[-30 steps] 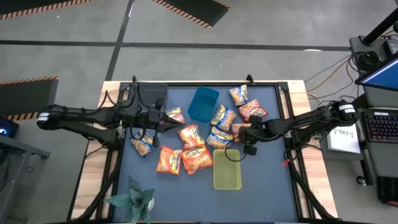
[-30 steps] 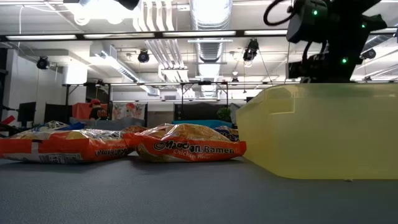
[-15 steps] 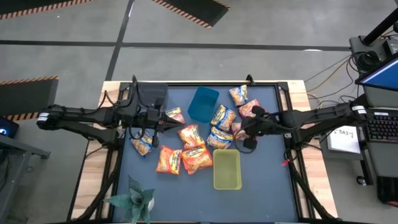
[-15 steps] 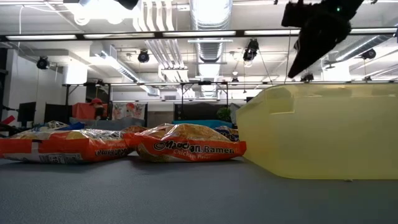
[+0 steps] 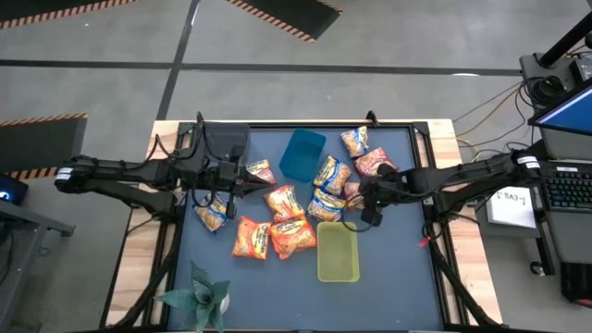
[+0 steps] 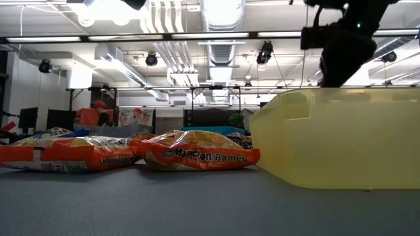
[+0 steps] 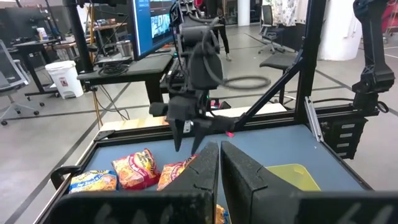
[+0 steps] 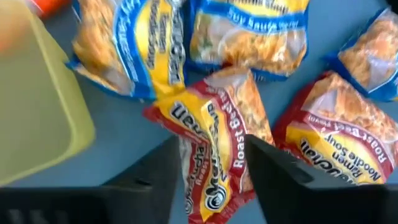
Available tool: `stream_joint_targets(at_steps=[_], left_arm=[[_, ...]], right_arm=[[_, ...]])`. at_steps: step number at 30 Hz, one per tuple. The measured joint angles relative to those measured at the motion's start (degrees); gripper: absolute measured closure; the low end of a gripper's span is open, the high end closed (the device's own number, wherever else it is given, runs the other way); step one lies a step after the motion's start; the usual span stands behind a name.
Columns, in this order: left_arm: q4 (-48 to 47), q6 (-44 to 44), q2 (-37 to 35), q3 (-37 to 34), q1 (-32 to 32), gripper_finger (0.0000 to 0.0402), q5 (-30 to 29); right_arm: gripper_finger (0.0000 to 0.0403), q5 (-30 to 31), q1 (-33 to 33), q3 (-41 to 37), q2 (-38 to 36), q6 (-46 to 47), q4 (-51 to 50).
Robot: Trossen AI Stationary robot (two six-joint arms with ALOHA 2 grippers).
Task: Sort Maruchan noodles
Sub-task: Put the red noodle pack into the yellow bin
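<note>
Right tool [image 8: 208, 165] hangs over the right-centre of the desk [image 5: 398, 287], fingers parted, straddling a red roast-beef packet [image 8: 214, 146] that lies flat on the blue surface; from the wrist view the fingers stand either side of it, contact cannot be confirmed. In the high view the same tool [image 5: 367, 196] sits just beyond the far end of the yellow-green bin [image 5: 338, 252], beside that red packet [image 5: 354, 192]. A second red packet [image 5: 375, 164] lies further toward the far right, with a blue-and-yellow packet [image 5: 354, 141] near the far edge. Two more blue-and-yellow packets [image 5: 331, 174] lie between the blue bin [image 5: 302, 154] and the right tool, one [image 5: 326, 205] touching the yellow-green bin's far end. Orange packets cluster mid-desk: one [image 5: 283, 200] centre, one [image 5: 293, 235] beside the yellow-green bin, one [image 5: 248, 238] to its left. Left tool [image 5: 264, 184] is closed, holding nothing visible, hovering above the left-centre of the desk; a packet [image 5: 260, 170] lies just beside it and a blue-and-yellow packet [image 5: 212, 215] lies near the left arm. Left wrist view: its fingers [image 7: 202, 171] pressed together, the right arm's tool [image 7: 186, 134] seen beyond. Low view: yellow-green bin [image 6: 341, 141] fills the right, orange packets [image 6: 200, 154] at mid-frame. Both bins look empty from above. A plant [image 5: 199, 294] stands at the near left corner.
</note>
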Motion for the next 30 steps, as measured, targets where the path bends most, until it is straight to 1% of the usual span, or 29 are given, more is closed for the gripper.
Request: stream_joint_targets(at_steps=[4,8,10,13,16,18,21,25,30], left_arm=[[-0.01,0.0,-0.01,0.0,0.0,0.0402,0.02],[-0.1,0.01,-0.01,-0.03,0.0,0.0402,0.02],[-0.15,0.28,-0.01,-0.11,0.0,0.0402,0.02],[-0.13,0.63,-0.01,-0.11,0.0,0.0402,0.02],[-0.13,0.63,-0.01,-0.11,0.0,0.0402,0.02],[-0.12,0.63,-0.01,-0.11,0.0,0.0402,0.02],[-0.08,0.17,-0.01,-0.18,0.0,0.0402,0.04],[-0.07,0.02,-0.01,-0.22,0.0,0.0402,0.04],[-0.07,-0.04,-0.01,-0.22,0.0,0.0402,0.04]], right_arm=[[0.0159,0.02,0.51,-2.42,4.04,-2.52,0.42],[0.0129,0.02,0.54,-5.4,8.3,-3.27,2.53],[0.012,0.1,0.52,-6.68,10.08,-3.21,5.79],[0.0114,2.45,0.45,-7.79,12.6,-2.44,9.64],[0.0121,5.55,0.41,-7.95,15.28,-1.85,9.85],[0.0139,6.31,0.42,-7.95,16.31,-1.81,10.01],[0.0184,6.75,0.43,-7.93,17.67,-1.81,10.4],[0.0262,6.67,0.42,-7.91,17.71,-1.47,10.85],[0.0359,5.77,0.43,-7.97,14.93,-1.24,10.83]])
